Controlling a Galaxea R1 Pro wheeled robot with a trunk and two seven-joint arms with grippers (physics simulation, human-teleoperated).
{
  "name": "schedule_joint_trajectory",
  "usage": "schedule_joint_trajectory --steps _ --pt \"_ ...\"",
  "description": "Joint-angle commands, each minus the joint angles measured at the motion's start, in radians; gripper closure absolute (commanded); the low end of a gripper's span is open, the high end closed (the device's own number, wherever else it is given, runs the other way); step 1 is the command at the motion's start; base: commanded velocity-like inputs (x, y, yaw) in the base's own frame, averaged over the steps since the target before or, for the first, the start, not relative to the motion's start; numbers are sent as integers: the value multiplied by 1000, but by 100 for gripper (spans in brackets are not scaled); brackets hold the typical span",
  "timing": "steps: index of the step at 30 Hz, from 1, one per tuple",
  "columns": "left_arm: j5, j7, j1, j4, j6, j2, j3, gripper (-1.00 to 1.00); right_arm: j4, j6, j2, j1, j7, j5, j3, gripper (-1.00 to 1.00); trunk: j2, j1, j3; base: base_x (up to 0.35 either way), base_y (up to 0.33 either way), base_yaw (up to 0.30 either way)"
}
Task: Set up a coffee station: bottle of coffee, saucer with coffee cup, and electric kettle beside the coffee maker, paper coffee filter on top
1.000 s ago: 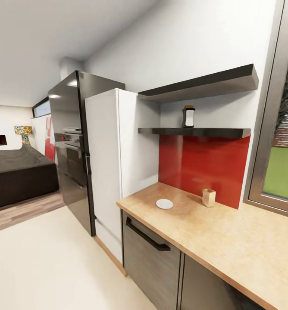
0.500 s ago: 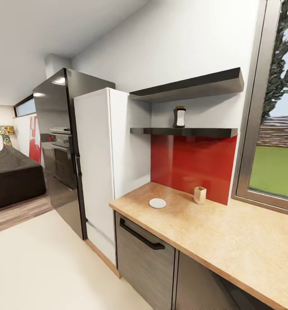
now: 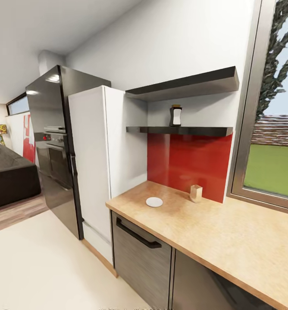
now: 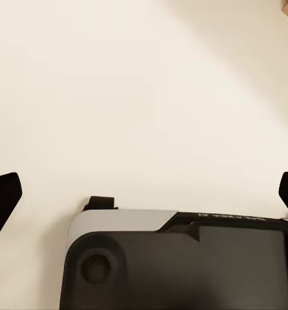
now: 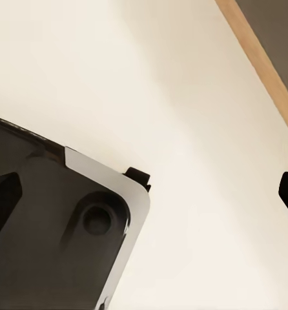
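White saucer [image 3: 154, 201], one; bottle of coffee [image 3: 175, 116], apparently one, shelved.

bright, even daylight | glare on black fridge [image 3: 49, 79] | soft render (edges stretched)

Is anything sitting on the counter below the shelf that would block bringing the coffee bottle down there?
Nothing blocks it. The small yellow-capped coffee bottle stands alone on the lower dark grey wall shelf. On the light wood-grain countertop below are a small round white saucer and a small tan cup-shaped holder, with bare surface around them.
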Motion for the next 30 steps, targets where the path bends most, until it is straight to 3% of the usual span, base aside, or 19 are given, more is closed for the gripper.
schedule_joint_trajectory --steps 1,30 --pt "7 1 1 -2 -1 0 2 -100 4 -6 -1 -2 1 8 -8 -100 0 0 -1 0 0 77" --pt "6 1 1 -1 -1 0 2 -100 4 -6 -1 -2 1 8 -8 -100 0 0 -45 0 0 81"
